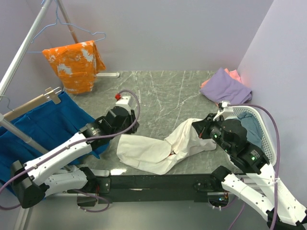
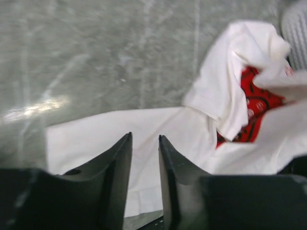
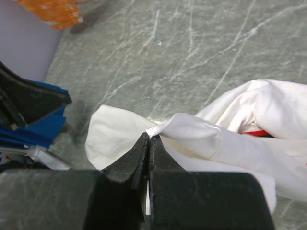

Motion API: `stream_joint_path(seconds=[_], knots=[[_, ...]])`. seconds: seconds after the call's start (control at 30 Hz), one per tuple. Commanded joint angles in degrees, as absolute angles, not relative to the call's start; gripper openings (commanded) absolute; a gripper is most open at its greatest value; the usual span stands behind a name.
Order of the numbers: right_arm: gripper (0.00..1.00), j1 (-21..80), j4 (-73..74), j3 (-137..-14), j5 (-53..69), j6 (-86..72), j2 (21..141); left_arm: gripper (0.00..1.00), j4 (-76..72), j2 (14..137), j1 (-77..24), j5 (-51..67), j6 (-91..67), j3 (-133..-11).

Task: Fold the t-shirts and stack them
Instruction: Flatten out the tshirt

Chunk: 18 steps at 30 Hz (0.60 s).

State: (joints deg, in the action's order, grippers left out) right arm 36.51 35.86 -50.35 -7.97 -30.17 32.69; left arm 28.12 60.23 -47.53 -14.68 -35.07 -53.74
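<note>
grey marbled table [image 1: 163,91], white t-shirt [image 1: 144,151] lies crumpled at its near edge between the two arms, red print [image 2: 254,110] showing in the folds. right gripper [image 3: 148,139] is clamped tight on a raised fold of the white t-shirt, left gripper [image 2: 144,137] hovers well above its flat left part, jaws a little apart, gripping nothing. purple tee [image 1: 228,87] and salmon-pink tee [image 1: 234,74] sit piled at the far right corner, grey-blue tee [image 1: 252,130] in the white basket [image 1: 263,115] by the right arm.
</note>
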Motion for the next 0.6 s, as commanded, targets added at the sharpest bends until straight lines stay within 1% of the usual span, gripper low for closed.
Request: stream_joint_path(seconds=[0.0, 0.17, 0.27, 0.33, 0.4, 0.5, 0.57], knots=[[0.00, 36.7, 34.3, -51.0, -11.9, -29.7, 33.3, 0.41, 14.6, 59.9, -49.7, 1.1, -32.3, -46.6], [0.00, 36.7, 34.5, -50.8, -12.9, -29.7, 33.7, 0.43, 12.6, 61.9, -56.1, 2.9, -31.7, -41.3], [0.00, 36.7, 34.7, -50.6, -13.5, -29.7, 33.7, 0.40, 10.6, 65.2, -60.2, 3.2, -32.4, -39.4], [0.00, 36.7, 35.2, -50.5, -13.9, -29.9, 33.7, 0.38, 9.2, 68.3, -63.3, 0.3, -33.5, -38.4], [0.00, 36.7, 35.2, -49.9, -13.9, -30.0, 33.4, 0.36, 8.2, 70.5, -65.0, 0.2, -33.9, -38.3], [0.00, 36.7, 35.4, -49.7, -13.9, -30.1, 33.0, 0.33, 5.8, 73.8, -68.9, -4.7, -34.8, -38.3], [0.00, 36.7, 35.4, -49.3, -13.9, -30.1, 32.9, 0.33, 3.8, 75.8, -72.1, -9.8, -35.4, -38.2]])
